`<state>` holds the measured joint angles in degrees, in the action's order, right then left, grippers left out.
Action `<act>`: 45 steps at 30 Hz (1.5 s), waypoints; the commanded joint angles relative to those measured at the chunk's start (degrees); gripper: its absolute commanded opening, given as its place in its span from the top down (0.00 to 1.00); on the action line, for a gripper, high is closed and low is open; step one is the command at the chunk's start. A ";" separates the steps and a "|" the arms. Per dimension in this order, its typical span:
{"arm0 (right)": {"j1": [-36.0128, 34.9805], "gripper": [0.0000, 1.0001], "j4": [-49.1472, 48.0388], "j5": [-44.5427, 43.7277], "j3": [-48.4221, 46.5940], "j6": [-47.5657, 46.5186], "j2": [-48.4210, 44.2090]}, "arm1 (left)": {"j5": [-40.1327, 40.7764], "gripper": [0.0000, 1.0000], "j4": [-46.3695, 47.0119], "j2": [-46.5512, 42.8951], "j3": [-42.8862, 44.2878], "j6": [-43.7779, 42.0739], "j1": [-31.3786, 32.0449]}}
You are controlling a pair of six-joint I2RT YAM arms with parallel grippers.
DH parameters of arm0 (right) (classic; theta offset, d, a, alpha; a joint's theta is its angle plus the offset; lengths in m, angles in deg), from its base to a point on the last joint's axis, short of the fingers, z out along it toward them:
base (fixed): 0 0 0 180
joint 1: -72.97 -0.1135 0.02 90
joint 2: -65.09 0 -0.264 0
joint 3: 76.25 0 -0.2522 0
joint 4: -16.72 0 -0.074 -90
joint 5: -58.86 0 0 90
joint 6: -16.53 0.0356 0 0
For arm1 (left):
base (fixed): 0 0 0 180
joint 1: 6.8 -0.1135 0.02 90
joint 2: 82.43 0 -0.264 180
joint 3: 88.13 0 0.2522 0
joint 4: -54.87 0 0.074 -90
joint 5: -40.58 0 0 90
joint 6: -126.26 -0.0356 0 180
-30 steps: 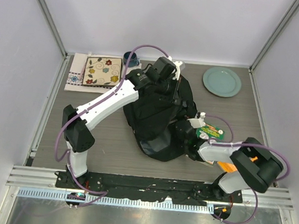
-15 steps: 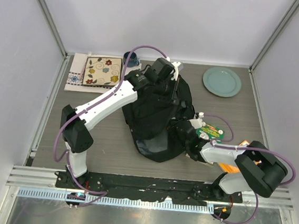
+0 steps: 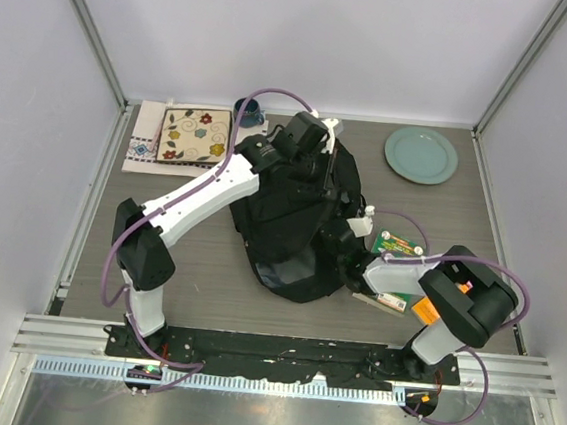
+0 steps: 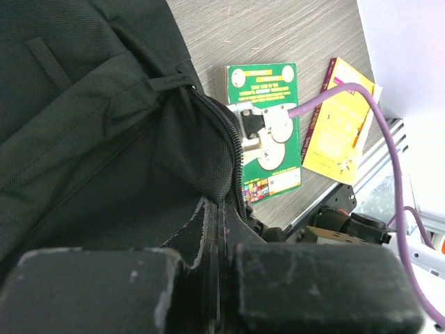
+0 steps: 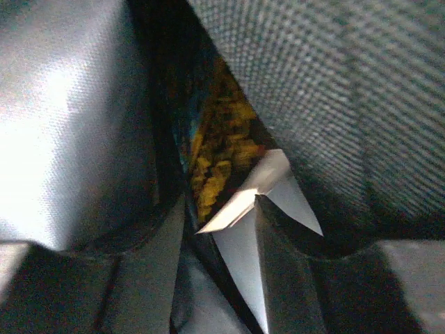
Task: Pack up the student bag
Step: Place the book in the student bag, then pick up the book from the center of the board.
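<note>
A: Where is the large black soft fabric backpack (image 3: 287,223)?
B: In the middle of the grey surface (image 3: 188,264). The left end effector (image 4: 219,261) pinches its zipper edge — the right end effector (image 5: 229,268) is inside, about half open.

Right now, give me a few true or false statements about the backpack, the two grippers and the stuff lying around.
1. The left gripper is shut on the backpack's fabric, next to the zipper. True.
2. The plate sits inside the backpack. False: it lies on the table at the far right corner, apart from the backpack.
3. A green booklet lies on the table right beside the backpack's opening. True.
4. The right gripper hangs in open air, away from the backpack. False: it reaches into the backpack, with dark fabric all around it.
</note>
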<state>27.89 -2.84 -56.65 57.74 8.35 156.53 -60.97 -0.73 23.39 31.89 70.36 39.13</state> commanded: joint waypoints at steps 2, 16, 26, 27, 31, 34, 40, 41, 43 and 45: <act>0.34 0.39 7.89 2.40 2.97 -4.91 -9.24 | 3.20 1.00 1.24 -4.57 -1.05 -0.71 -0.67; 0.78 0.17 58.08 -13.41 1.66 -17.31 -52.40 | 1.46 0.94 3.25 -4.83 -6.06 -1.94 -1.90; 6.84 0.12 74.53 -16.49 -4.04 -23.55 -55.23 | -3.48 0.44 7.91 -5.53 -6.59 -0.36 2.32; 7.63 0.12 75.41 -16.93 -4.57 -23.46 -54.18 | -3.22 0.43 8.35 -5.80 -6.94 0.08 2.32; 10.53 0.10 77.35 -16.77 -6.33 -25.47 -53.73 | -1.64 0.38 7.22 -5.62 -5.63 -0.27 3.02; 11.77 0.10 75.87 -11.15 -5.81 -28.11 -54.52 | 0.38 0.38 4.24 -6.67 -5.97 -1.41 4.86; 11.86 0.17 72.18 1.42 0.67 -23.56 -56.10 | 3.03 0.38 0.98 -11.50 -12.73 -2.56 13.90; 11.86 0.19 69.12 2.83 1.83 -22.68 -56.19 | 3.03 0.38 1.06 -12.38 -15.79 -1.95 14.97; 11.95 0.25 65.94 6.70 4.11 -22.23 -55.41 | 3.72 0.40 1.33 -15.27 -18.97 -0.28 17.42; 12.03 0.27 62.86 8.37 4.48 -21.09 -52.60 | 6.62 0.41 1.50 -17.65 -23.01 2.27 18.84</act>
<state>39.63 68.13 -55.52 60.56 -15.21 100.94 -58.13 2.22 11.46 14.41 69.34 54.98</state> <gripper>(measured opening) 0.749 0.599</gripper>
